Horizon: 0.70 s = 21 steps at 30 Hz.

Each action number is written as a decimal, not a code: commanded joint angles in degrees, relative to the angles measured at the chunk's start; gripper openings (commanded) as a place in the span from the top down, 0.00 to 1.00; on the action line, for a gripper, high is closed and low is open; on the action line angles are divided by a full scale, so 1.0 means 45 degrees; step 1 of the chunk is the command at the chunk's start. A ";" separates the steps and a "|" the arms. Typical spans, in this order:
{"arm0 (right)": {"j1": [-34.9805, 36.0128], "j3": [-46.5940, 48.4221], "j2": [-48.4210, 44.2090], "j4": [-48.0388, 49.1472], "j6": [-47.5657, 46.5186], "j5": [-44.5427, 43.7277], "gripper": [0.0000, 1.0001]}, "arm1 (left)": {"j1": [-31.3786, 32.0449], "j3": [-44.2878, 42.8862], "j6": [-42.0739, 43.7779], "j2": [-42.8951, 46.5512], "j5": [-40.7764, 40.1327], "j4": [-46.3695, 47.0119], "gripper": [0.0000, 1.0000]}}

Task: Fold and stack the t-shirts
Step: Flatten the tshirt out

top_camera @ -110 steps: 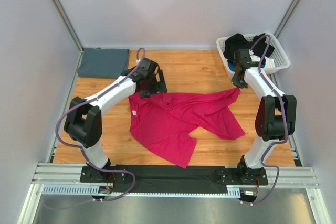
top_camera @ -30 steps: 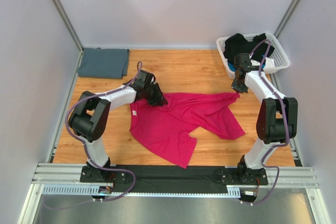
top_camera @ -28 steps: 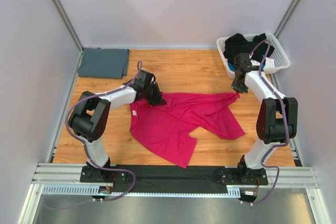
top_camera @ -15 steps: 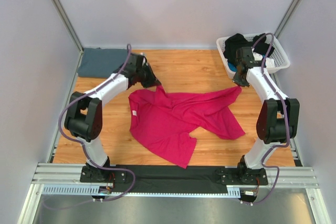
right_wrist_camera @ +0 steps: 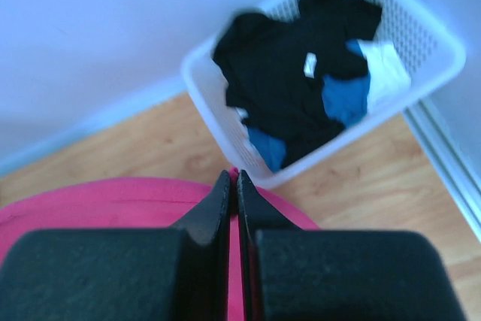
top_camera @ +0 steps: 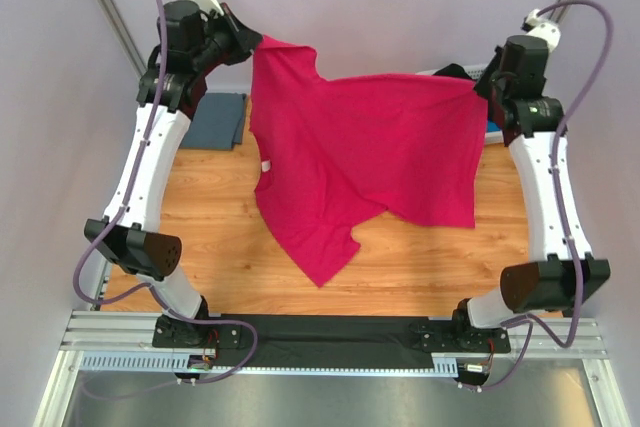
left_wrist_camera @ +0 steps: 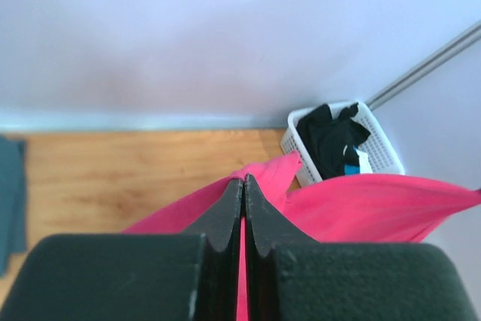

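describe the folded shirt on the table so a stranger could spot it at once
Start at the wooden table and look to its far left corner. The slate blue-grey t-shirt lies flat there, folded into a neat rectangle. The magenta t-shirt, by contrast, hangs spread between the left gripper and right gripper.

Plain magenta-pink t-shirt [top_camera: 370,147], slate-blue t-shirt [top_camera: 215,119], white lattice basket [right_wrist_camera: 421,28], light wood-grain table [top_camera: 420,257]
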<state>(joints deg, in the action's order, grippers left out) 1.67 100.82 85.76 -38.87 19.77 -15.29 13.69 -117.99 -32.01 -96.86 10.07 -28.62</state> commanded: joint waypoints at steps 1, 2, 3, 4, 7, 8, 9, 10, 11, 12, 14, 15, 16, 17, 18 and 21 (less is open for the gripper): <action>-0.0059 0.0818 -0.1418 0.1060 -0.1052 0.0643 0.99 | 0.0062 -0.1395 0.2248 0.0976 -0.0420 -0.1100 1.00; -0.0078 0.0916 -0.1652 0.1060 -0.1150 0.0702 1.00 | 0.0062 -0.1531 0.2443 0.1345 -0.0401 -0.1139 1.00; -0.0059 0.1072 -0.2099 0.1022 -0.1267 0.0722 0.99 | 0.0062 -0.1784 0.2851 0.1561 -0.0362 -0.1352 1.00; -0.0078 0.1151 -0.2336 0.1002 -0.1326 0.0799 1.00 | 0.0062 -0.1825 0.2971 0.1776 -0.0342 -0.1432 1.00; -0.0078 0.1229 -0.3390 0.0846 -0.1599 0.0936 0.99 | 0.0082 -0.1865 0.3460 0.2810 -0.0264 -0.1764 1.00; -0.0059 0.1210 -0.3663 0.0768 -0.1639 0.1033 1.00 | 0.0082 -0.1865 0.3500 0.3374 -0.0303 -0.1861 1.00; -0.0059 0.1191 -0.4246 0.0729 -0.1639 0.1073 1.00 | 0.0082 -0.1826 0.3616 0.3689 -0.0322 -0.2036 1.00; -0.0059 0.1152 -0.4523 0.0651 -0.1659 0.1209 1.00 | 0.0082 -0.1826 0.3675 0.4002 -0.0303 -0.2135 1.00; -0.0040 0.1113 -0.4796 0.0515 -0.1678 0.1307 1.00 | 0.0082 -0.1806 0.3714 0.4643 -0.0303 -0.2232 1.00; -0.0059 0.1093 -0.5282 0.0436 -0.1659 0.1366 0.99 | 0.0082 -0.1787 0.3753 0.4959 -0.0226 -0.2291 1.00; -0.0040 0.1190 -0.5754 0.0125 -0.1736 0.1697 1.00 | 0.0082 -0.1825 0.3774 0.5874 -0.0263 -0.2409 1.00; -0.0059 0.1306 -0.6143 -0.0013 -0.1834 0.1814 1.00 | 0.0082 -0.1961 0.3812 0.6150 -0.0129 -0.2583 1.00; -0.0040 0.1385 -0.6340 -0.0169 -0.1873 0.2067 0.99 | 0.0082 -0.2059 0.3832 0.6404 -0.0127 -0.2701 1.00; -0.0059 0.1560 -0.6516 -0.0480 -0.1893 0.2108 1.00 | 0.0082 -0.2215 0.3755 0.6794 -0.0205 -0.2876 1.00; -0.0040 0.1658 -0.6885 -0.0637 -0.1893 0.2128 1.00 | 0.0082 -0.2661 0.3735 0.6933 -0.0321 -0.3265 1.00; -0.0040 0.2203 -0.7550 -0.1262 -0.1932 0.1953 0.99 | 0.0082 -0.3598 0.3637 0.7344 -0.0478 -0.3970 1.00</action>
<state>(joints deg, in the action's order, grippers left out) 1.67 107.44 54.06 -41.36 12.78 -6.92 14.06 -129.64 -16.78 -65.45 8.95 -43.40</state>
